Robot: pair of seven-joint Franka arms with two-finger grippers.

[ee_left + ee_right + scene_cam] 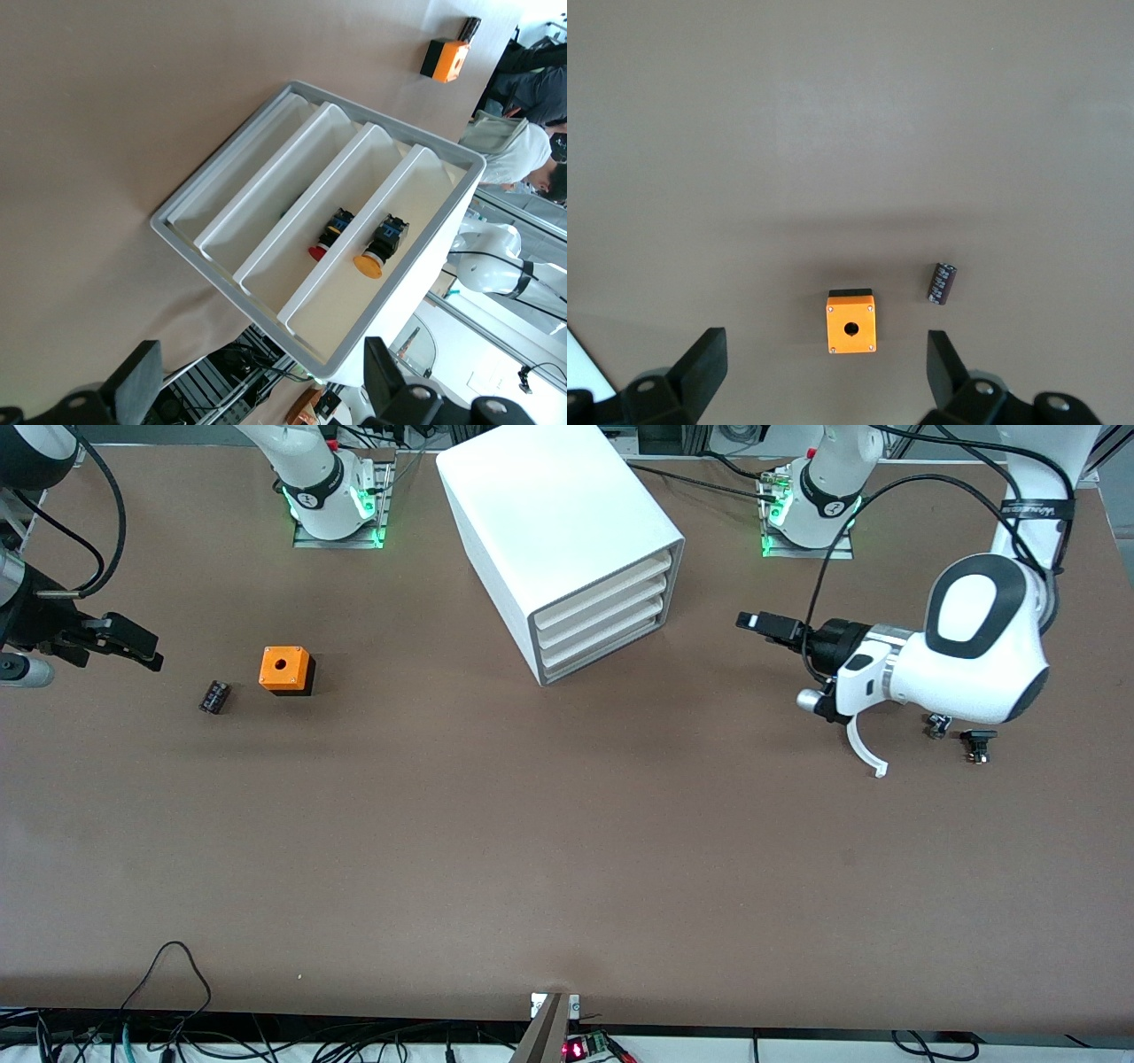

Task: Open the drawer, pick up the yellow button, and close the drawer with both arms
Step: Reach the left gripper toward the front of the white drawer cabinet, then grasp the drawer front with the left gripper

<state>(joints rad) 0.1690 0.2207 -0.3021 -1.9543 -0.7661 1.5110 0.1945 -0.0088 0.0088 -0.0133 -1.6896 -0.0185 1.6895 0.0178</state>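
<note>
left arm moves, right arm waits, drawers all shut

the big white cabinet (567, 540) sits by the table's (567, 850) edge where the robot bases stand, about midway along it. its four drawers (602, 615) are all pushed in. the left wrist view looks into them: an orange button (379, 250) lies in one drawer, a red one (330, 235) in the next.

the left gripper (753, 622) hangs over the table near the cabinet front, fingers (133, 382) spread wide, holding nothing.

the right gripper (142, 651) hangs by the right arm's end edge, spread wide too, empty. an orange cube (285, 670) and a small black block (214, 696) lie near it.
</note>
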